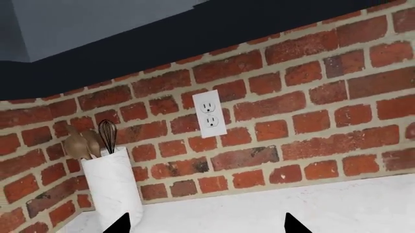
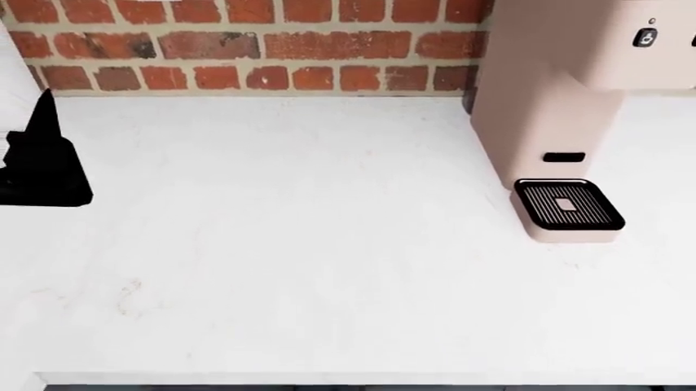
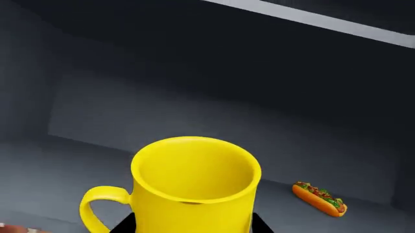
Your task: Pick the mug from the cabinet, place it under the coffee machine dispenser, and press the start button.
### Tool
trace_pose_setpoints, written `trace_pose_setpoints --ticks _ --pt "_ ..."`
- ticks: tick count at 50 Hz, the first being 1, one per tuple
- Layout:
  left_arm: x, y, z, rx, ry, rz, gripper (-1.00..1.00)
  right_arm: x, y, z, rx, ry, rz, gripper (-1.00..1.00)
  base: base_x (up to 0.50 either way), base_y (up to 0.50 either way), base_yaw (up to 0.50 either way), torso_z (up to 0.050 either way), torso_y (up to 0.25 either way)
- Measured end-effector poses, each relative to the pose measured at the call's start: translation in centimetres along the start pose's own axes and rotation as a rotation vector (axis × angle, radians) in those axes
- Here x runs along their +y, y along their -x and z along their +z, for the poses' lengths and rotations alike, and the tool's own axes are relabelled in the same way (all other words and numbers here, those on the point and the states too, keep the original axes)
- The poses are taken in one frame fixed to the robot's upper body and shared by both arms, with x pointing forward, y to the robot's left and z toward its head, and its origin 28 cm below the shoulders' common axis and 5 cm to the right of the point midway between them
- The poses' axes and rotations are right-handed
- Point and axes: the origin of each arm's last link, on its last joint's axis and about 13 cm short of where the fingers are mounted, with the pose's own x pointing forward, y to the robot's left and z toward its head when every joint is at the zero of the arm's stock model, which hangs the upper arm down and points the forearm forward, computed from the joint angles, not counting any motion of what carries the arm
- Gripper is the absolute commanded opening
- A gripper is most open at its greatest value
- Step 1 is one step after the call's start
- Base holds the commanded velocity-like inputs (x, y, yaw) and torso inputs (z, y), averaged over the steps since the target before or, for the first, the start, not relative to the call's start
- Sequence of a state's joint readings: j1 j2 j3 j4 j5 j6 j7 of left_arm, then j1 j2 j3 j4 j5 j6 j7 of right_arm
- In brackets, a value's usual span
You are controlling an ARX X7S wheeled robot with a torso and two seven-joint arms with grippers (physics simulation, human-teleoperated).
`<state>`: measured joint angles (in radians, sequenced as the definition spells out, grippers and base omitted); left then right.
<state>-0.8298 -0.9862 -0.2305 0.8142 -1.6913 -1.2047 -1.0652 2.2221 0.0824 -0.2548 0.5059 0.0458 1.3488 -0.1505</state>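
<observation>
In the right wrist view the bright yellow mug (image 3: pixel 194 184) stands upright between the two black fingers of my right gripper (image 3: pixel 192 225), which press against its sides. Its loop handle (image 3: pixel 97 206) sticks out to one side. Behind it lies the dark grey cabinet (image 3: pixel 194 107) interior. The pale pink-beige coffee machine dispenser (image 2: pixel 544 98) stands at the head view's right, with a black slotted drip tray (image 2: pixel 568 205) and a small button (image 2: pixel 646 37) on its head. My left gripper (image 1: pixel 209 224) is open and empty over the white counter; in the head view this left gripper (image 2: pixel 44 163) sits at the far left.
A hot dog (image 3: pixel 319 198) lies on the cabinet shelf beside the mug. A white utensil holder (image 1: pixel 113 187) with a whisk and wooden spoons stands by the brick wall (image 1: pixel 292 97), near a wall outlet (image 1: pixel 209 113). The white counter (image 2: pixel 305 244) spreads left of the machine.
</observation>
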Motion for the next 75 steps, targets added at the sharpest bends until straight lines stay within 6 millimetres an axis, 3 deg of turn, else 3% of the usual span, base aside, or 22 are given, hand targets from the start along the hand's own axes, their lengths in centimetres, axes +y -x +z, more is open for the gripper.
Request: trace_pose_setpoints --ticks 18,44,53,75 --pt "-0.9 -0.4 -0.2 -0.001 0.011 -0.025 1.00 -0.6 3.2 -4.4 0.056 -0.015 -0.003 -1.00 -0.22 -0.01 0.00 0.000 0.000" --pt "-1.4 -0.9 -0.8 0.003 0.025 -0.040 1.00 2.1 9.3 -16.2 0.164 -0.030 0.126 -1.00 -0.15 -0.18 0.00 0.000 0.000" --pt "-1.5 -0.9 -0.8 0.004 0.026 -0.042 1.00 2.8 10.8 -19.4 0.217 -0.053 0.156 -1.00 -0.08 -0.28 0.00 0.000 0.000" --pt "-1.5 -0.6 -0.6 -0.001 0.030 -0.043 1.00 3.6 12.6 -23.8 0.294 -0.094 0.178 -1.00 -0.03 -0.26 0.00 0.000 0.000"
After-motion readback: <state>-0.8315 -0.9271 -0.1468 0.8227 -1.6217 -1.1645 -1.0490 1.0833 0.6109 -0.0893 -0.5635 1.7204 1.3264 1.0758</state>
